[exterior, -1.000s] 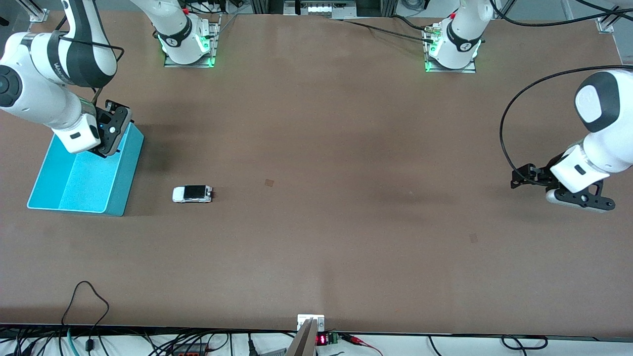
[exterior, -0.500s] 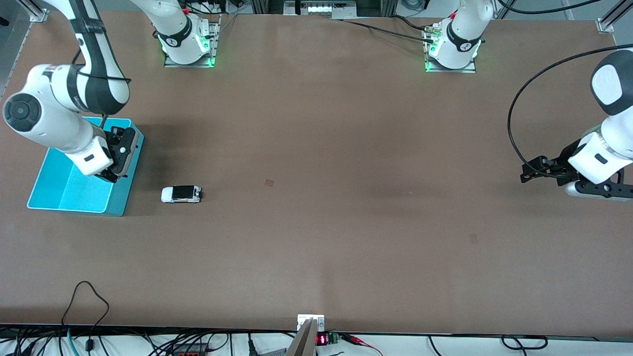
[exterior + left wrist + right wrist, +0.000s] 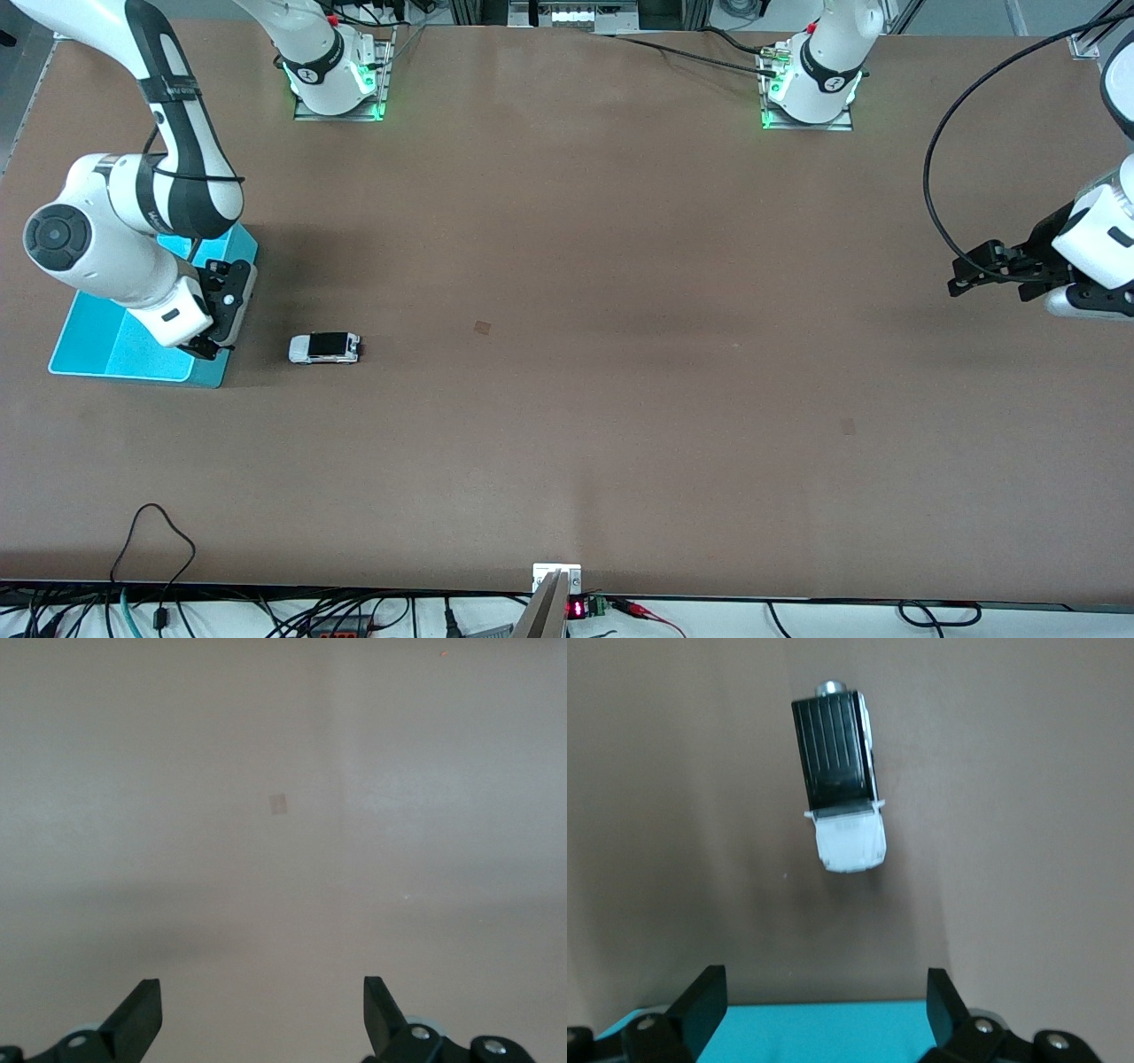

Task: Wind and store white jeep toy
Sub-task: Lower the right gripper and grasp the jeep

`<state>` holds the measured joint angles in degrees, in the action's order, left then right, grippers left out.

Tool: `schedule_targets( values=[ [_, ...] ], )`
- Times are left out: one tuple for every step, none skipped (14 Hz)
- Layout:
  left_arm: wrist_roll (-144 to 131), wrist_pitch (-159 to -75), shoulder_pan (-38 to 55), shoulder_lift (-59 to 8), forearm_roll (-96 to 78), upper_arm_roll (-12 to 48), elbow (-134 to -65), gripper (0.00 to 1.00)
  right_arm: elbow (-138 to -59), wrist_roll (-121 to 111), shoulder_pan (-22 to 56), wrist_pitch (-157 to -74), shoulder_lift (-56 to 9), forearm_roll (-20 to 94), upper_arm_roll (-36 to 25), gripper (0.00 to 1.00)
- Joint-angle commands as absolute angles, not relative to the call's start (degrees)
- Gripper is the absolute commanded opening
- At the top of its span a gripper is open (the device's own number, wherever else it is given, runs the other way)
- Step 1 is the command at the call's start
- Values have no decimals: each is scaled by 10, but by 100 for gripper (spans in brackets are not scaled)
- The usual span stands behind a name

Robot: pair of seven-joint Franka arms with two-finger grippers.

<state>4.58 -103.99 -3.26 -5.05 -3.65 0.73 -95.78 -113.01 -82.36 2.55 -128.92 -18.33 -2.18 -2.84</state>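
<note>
Brown and matte, the surface (image 3: 567, 354) is seen spread wide in the front view, with the two arm bases mounted along its 12 o'clock edge. Loose cables are seen hanging off its 6 o'clock edge, beside a small display with red digits (image 3: 576, 609). Two small faint square marks are noticed on the brown top, one near the middle (image 3: 482, 328) and one toward the left arm's end (image 3: 848, 427); one such square mark (image 3: 278, 804) is also caught in the left wrist view.

The white jeep toy (image 3: 324, 348) is found resting on its wheels at about 9 o'clock from the middle of the surface, toward the right arm's end, just beside the cyan bin (image 3: 106, 350) and apart from it. Its black roof panel is turned upward. Nothing is seen standing between the toy and the bin's wall.

The cyan bin is set at the right arm's end of the surface. What can be seen of its floor is bare; the rest is covered by the right arm.

The right pincer (image 3: 217, 332) is held over the bin's wall nearest the toy, its fingers spread apart and clamped on nothing. In the right wrist view, the toy (image 3: 842, 780) is seen past the bin's cyan rim (image 3: 824, 1032).

The left pincer (image 3: 979, 270) is held over bare surface at the left arm's end, well apart from the toy, its fingers (image 3: 137, 1014) spread apart and gripping nothing.
</note>
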Motion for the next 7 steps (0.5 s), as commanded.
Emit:
schedule_targets(
  values=[
    [29, -1006, -22, -52, -43, -4, -939, 100, -1101, -845, 58, -1305, -215, -24, -28, 100],
    [11, -985, -22, -51, -42, -3, -938, 100, -1101, -845, 67, -1314, -222, -23, -28, 100],
    [3, -970, -20, -50, -41, 0, -939, 100, -1101, -845, 71, -1326, -232, -24, -28, 100],
    [1, -966, -20, -46, -40, 2, -939, 100, -1101, -845, 81, -1340, -242, -23, -28, 100],
    [2, -966, -20, -40, -40, 3, -940, 100, -1102, -846, 86, -1348, -251, -22, -28, 100],
    [3, -966, -21, -35, -40, 3, -945, 100, -1104, -846, 96, -1360, -257, -22, -27, 100],
    [4, -969, -25, -25, -40, 4, -950, 100, -1107, -846, 103, -1368, -259, -24, -28, 100]
  ],
)
